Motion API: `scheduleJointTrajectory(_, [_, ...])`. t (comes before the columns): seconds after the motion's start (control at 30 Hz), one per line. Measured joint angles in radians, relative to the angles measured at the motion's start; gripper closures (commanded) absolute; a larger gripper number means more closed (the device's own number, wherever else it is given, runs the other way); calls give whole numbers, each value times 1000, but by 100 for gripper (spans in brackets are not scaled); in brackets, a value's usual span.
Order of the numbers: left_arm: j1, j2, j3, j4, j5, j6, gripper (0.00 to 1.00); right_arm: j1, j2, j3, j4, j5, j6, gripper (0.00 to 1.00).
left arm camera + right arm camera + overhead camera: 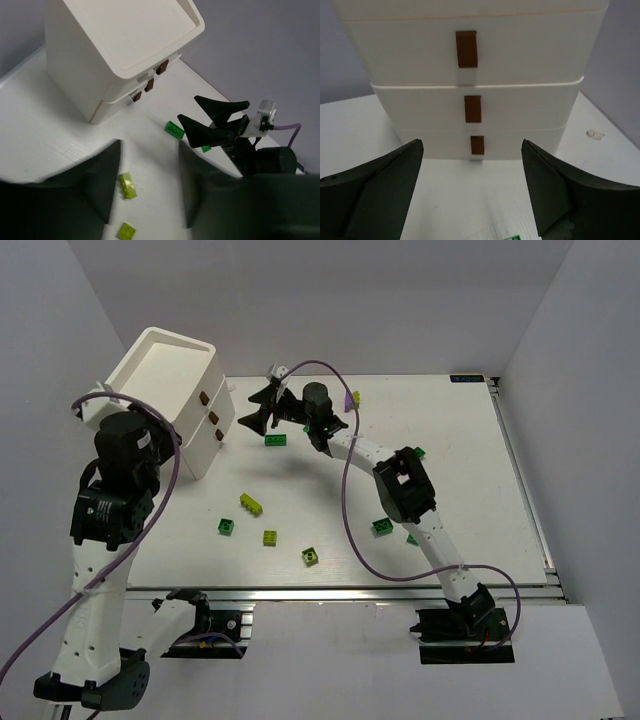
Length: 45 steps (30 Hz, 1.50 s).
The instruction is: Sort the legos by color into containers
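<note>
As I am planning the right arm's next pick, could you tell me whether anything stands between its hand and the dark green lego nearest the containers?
Nothing visible does. The open right hand faces the containers, and the dark green lego lies on bare table just beside it, with no other brick between them.

Containers (195, 440): white plastic, smooth, low sheen; brown tabs (466, 48) matt. Legos (251, 504): glossy moulded plastic. Table (470, 460): white, matt, finely ribbed grain. Rail (320, 597) along its 6 o'clock edge: grooved bare metal. Right gripper (471, 145) fingers (375, 190): matt black plastic.
</note>
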<state>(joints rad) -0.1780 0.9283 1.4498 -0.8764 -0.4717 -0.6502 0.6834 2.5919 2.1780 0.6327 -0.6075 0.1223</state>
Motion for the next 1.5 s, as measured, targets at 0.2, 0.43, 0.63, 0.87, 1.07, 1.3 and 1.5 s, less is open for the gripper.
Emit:
scheduleJointTrajectory(0.2, [-2,148,-35,42,73,11,88,11,-181,-296,53,69,-59,52])
scheduleJointTrajectory(0.43, [-12,592,246,-68,147,-61,39,-54,-479,-509,-183,200,-147,11])
scheduleJointTrajectory(0.63, [-67,671,268,-152,138,-175,25,-103,-689,-663,-253,299,-172,11])
scheduleJointTrajectory(0.87, [-184,885,536,-262,-95,-190,26,-119,-729,-758,-323,340,-166,11])
scheduleJointTrajectory(1.07, [-244,1120,719,-348,-354,-173,28,-181,-760,-851,-350,319,-152,11])
scheduleJointTrajectory(1.3, [-252,1199,740,-396,-526,-158,28,-296,-850,-912,-344,262,-122,11])
scheduleJointTrajectory(1.5, [-235,1199,718,-340,-626,-135,30,-356,-877,-940,-342,213,-105,11])
